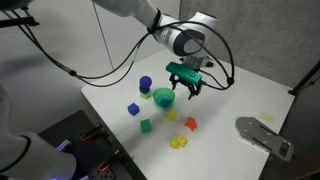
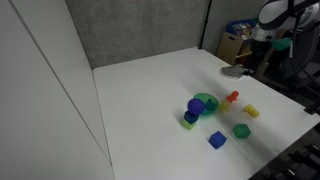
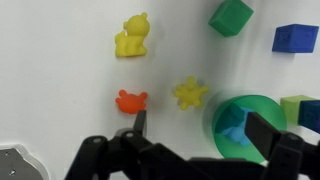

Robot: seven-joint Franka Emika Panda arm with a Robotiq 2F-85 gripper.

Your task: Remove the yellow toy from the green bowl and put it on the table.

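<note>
Arm [image 1: 135, 12]: rounded links with glossy white shells. The wrist joint [image 1: 185, 41] is a fat glossy white drum with a darker face. Black cables [image 1: 70, 62] hang off the arm in loose loops, and one more thin black loop sits by the wrist. End effector [image 1: 187, 92]: green bracket [image 1: 186, 70] up top, black hardware below. In the wrist view the fingers [image 3: 139, 124] are matte black, narrow bars on chunky black linkages, slightly blurred. Screws and markings are too small to tell.

table [image 1: 240, 100] smooth, matt white — green bowl [image 1: 163, 98] smooth plastic.
</note>
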